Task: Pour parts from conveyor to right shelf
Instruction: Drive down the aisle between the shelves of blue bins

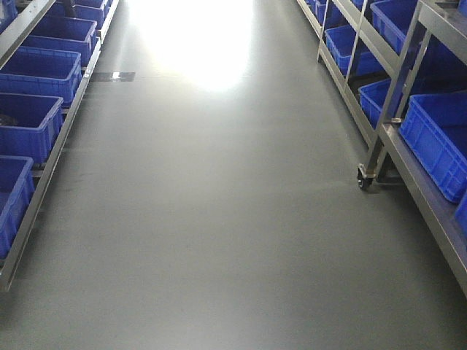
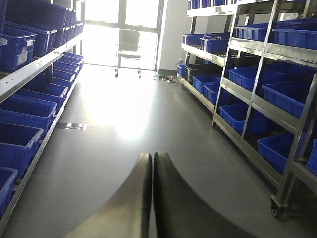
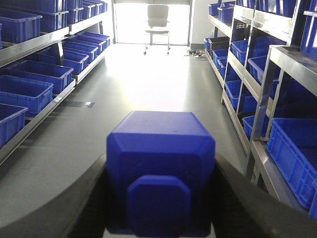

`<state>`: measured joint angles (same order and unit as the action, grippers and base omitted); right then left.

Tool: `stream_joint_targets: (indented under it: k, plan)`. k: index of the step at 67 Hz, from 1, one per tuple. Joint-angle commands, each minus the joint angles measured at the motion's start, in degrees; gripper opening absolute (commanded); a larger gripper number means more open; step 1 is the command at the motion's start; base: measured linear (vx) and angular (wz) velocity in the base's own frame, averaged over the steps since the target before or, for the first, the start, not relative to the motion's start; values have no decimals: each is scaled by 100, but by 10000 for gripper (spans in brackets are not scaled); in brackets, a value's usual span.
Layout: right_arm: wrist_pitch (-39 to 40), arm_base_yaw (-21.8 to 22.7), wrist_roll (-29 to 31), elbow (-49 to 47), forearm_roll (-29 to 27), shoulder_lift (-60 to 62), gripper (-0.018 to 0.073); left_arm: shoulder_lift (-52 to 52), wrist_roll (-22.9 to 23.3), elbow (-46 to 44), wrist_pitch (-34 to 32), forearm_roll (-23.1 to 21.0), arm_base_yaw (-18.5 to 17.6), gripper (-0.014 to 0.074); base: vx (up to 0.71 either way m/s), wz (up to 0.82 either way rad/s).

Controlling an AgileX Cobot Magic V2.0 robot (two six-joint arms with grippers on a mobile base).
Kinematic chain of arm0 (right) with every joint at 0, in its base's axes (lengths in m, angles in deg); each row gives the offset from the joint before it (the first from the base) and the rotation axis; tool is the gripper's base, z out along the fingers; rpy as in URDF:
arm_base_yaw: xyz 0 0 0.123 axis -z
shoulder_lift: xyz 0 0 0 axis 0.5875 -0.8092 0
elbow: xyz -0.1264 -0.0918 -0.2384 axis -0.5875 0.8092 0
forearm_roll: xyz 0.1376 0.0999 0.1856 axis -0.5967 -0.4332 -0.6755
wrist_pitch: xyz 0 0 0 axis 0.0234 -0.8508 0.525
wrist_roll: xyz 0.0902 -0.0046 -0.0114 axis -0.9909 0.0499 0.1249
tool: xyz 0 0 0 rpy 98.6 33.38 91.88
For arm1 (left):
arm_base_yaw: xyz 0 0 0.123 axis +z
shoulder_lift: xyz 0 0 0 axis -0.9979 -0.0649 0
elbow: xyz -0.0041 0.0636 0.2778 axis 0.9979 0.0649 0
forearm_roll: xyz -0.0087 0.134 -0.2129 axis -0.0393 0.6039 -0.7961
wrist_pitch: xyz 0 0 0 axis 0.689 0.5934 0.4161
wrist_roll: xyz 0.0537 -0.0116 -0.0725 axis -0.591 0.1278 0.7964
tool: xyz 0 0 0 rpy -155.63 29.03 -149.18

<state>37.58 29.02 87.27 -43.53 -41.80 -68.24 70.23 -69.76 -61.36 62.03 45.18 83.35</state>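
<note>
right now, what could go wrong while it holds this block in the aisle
The blue block is pinched only at its sides by the right jaws; a jolt might shake it loose.
The right shelf's caster juts toward the aisle; turning in close could clip it.

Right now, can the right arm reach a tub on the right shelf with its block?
Probably no. The right gripper holds the block, but the nearest open tub on the shelf sits well off ahead and to the right, with aisle floor between.
</note>
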Motion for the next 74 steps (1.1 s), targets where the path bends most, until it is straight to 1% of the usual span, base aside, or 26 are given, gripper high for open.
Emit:
stream_joint_targets:
  k: [1,33,74]
  plan:
    - [456,-13,18,-150,37,-85,-4,53,25,123,-427,-49,-31,-6,36,-1]
    - [456,-13,18,-150,37,-85,-4,53,25,123,-427,-49,-31,-6,47,-1]
    - [456,-13,18,-150,37,-85,-4,53,25,123,-427,-49,-31,-6,62,6]
